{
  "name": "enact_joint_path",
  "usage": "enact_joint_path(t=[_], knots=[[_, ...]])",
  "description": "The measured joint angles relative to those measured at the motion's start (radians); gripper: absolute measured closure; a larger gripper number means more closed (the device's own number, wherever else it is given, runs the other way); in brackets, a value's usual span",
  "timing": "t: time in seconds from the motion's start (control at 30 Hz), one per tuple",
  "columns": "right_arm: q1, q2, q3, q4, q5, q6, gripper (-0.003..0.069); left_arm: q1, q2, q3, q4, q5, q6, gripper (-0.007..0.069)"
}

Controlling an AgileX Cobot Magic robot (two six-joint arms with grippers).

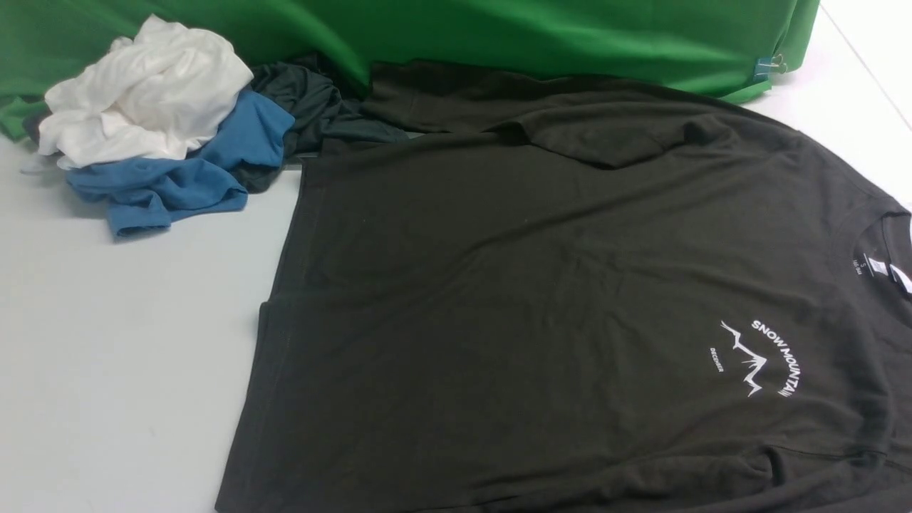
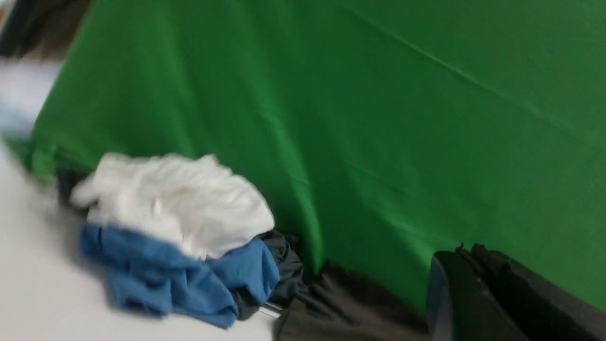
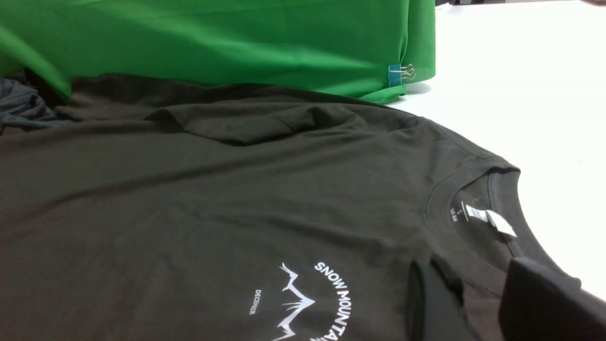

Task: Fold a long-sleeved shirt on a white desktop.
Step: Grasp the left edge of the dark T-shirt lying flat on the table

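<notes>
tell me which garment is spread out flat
The black long-sleeved shirt with the white logo; the white garment, blue garment and dark teal garment lie crumpled together.

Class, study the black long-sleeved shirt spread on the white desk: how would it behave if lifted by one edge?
Probably floppy: the long-sleeved shirt lies flat with soft creases, its sleeve draped over the body. Likely light, being thin fabric. Pushed, it may bunch rather than slide on the white desktop.
</notes>
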Motion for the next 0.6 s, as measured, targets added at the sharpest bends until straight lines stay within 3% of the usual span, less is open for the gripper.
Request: enact_joint_path(t=[0.2, 0.37, 0.53, 0.6], knots=[[0.0, 0.0, 0.0, 0.0, 0.0, 0.0, 0.0417, -0.039, 0.201, -0.286, -0.013, 0.462, 0.374, 0.0603], [0.001, 0.0, 0.0, 0.0, 0.0, 0.0, 0.0417, -0.137, 0.428, -0.422, -0.067, 0.819, 0.48, 0.0603], [0.001, 0.0, 0.0, 0.0, 0.0, 0.0, 0.0417, -0.219, 0.601, -0.437, -0.087, 0.895, 0.508, 0.0603], [0.002, 0.0, 0.0, 0.0, 0.0, 0.0, 0.0417, -0.291, 0.646, -0.437, -0.119, 0.88, 0.602, 0.0603]])
